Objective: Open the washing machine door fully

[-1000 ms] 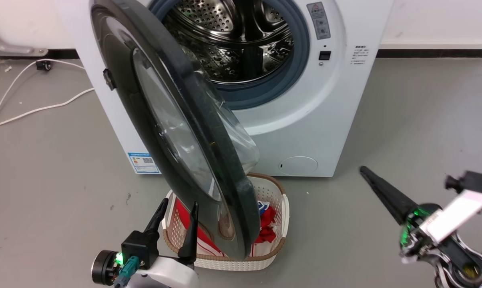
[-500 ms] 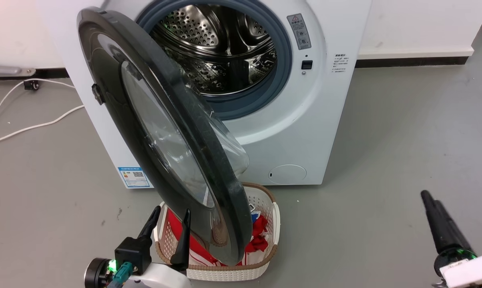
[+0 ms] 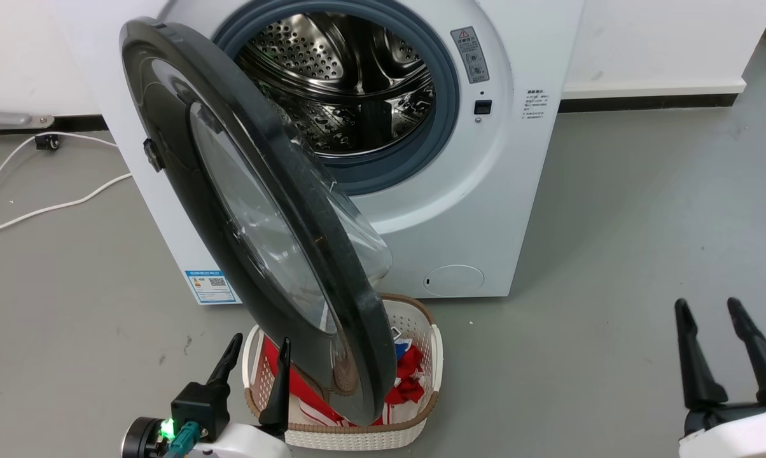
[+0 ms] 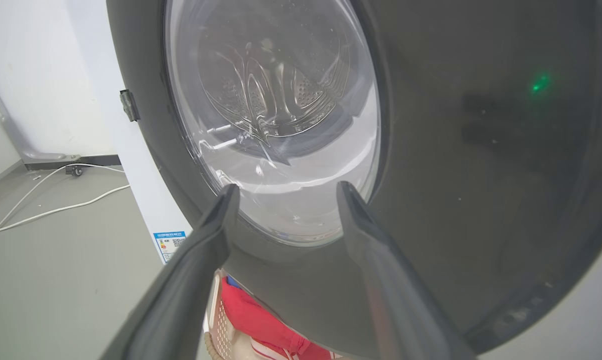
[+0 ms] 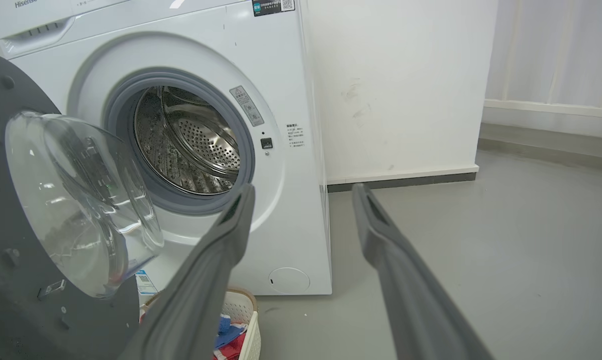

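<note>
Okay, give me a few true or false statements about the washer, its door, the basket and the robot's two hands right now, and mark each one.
1. The washing machine door hangs open, out over the laundry basket. True.
2. The left hand is clamped on the door's rim. False: its fingers are spread in front of the door's outer face, gripping nothing.
3. The right hand is open, over the floor to the right of the washing machine. True.
4. The drum is stuffed with clothes. False: it looks empty; the red and white clothes lie in the basket.
5. A white cable lies on the floor left of the machine. True.
</note>
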Available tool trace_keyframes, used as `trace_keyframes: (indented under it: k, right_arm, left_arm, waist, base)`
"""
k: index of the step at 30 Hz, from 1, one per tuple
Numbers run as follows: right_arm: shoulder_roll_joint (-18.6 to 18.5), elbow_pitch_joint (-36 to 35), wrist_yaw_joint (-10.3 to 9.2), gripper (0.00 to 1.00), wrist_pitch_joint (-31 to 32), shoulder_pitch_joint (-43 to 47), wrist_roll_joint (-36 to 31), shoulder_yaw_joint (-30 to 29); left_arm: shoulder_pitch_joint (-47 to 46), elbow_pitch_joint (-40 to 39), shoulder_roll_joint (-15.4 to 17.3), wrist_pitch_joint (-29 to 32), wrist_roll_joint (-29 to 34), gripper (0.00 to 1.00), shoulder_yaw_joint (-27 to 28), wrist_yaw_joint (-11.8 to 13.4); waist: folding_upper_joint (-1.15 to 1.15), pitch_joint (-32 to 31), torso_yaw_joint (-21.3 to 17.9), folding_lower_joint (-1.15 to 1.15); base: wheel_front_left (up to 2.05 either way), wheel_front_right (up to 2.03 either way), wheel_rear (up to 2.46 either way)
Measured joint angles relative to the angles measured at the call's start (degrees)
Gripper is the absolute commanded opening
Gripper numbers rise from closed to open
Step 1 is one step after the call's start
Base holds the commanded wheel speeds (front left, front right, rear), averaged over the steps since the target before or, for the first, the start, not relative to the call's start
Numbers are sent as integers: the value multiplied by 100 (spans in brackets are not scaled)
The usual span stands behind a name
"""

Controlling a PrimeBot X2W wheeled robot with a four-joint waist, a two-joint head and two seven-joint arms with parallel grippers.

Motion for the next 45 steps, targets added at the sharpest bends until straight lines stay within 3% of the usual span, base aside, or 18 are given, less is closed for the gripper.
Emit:
trace_keyframes:
  k: [8, 29, 32, 40, 45]
  right_arm:
    - [1, 203, 0, 100, -197, 315, -924, 370]
    - [130, 424, 0, 100, -226, 376, -1036, 504]
    - [138, 407, 0, 100, -216, 376, -1048, 523]
    - [193, 335, 0, 100, -171, 378, -1080, 542]
    - [227, 305, 0, 100, -162, 378, -1088, 549]
  left_arm:
    - [24, 24, 52, 0, 1, 100, 0, 22]
    - [-13, 81, 176, 0, 97, 100, -44, 127]
    - [-13, 97, 148, 0, 16, 2, -27, 126]
    - [-57, -118, 169, 23, -58, 0, 30, 199]
    - [-260, -717, 223, 114, -80, 0, 157, 360]
  waist:
    - [0, -22, 4, 0]
    - [0, -17, -19, 0]
    - [0, -21, -12, 0]
    - [0, -40, -4, 0]
    - [0, -35, -4, 1]
  base:
    - [0, 0, 0]
    - [0, 0, 0]
    - [0, 0, 0]
    - [0, 0, 0]
    - [0, 0, 0]
